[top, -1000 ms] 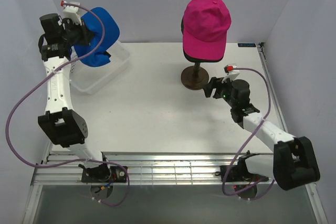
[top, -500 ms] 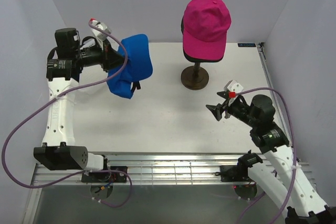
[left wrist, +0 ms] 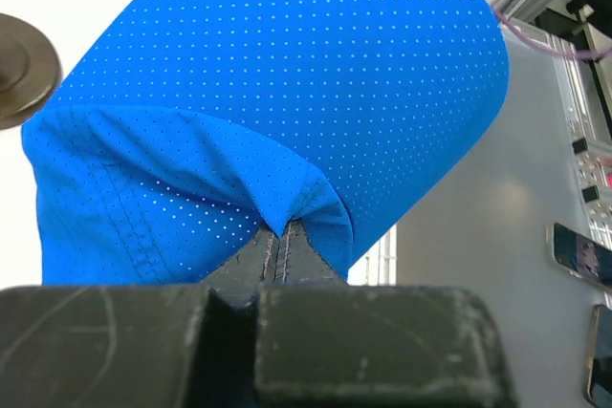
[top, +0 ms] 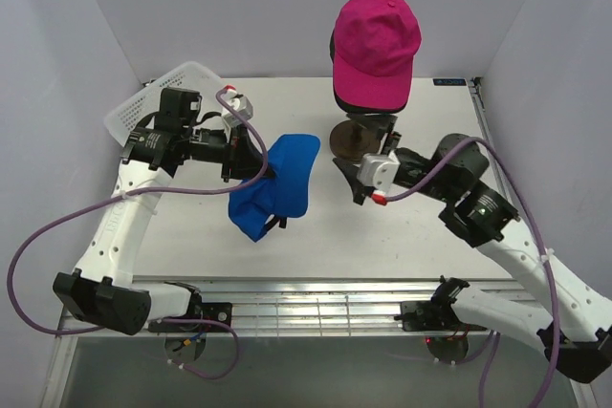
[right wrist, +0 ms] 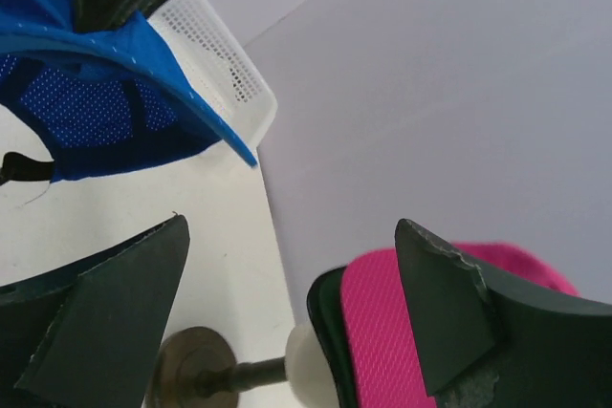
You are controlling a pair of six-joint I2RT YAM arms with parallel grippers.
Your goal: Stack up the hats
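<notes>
My left gripper (top: 260, 175) is shut on the fabric of the bright blue cap (top: 283, 183) and holds it in the air over the table's middle, left of the stand. In the left wrist view the fingertips (left wrist: 277, 233) pinch a fold of the blue cap (left wrist: 287, 74). The magenta cap (top: 376, 37) sits on top of the mannequin head, with a dark cap's edge (top: 334, 47) under it. My right gripper (top: 358, 176) is open and empty, in front of the stand base (top: 352, 140). The right wrist view shows the blue cap (right wrist: 86, 93), magenta cap (right wrist: 392, 332) and dark rim (right wrist: 330, 322).
A white mesh basket (top: 153, 100) lies tilted at the back left, also in the right wrist view (right wrist: 220, 54). The dark round stand base (right wrist: 191, 370) and its post stand at the back centre. White walls close the sides and back.
My left arm swung the blue cap from the back left down toward the table's middle. My right gripper moved up and left to just in front of the stand. The basket is uncovered.
</notes>
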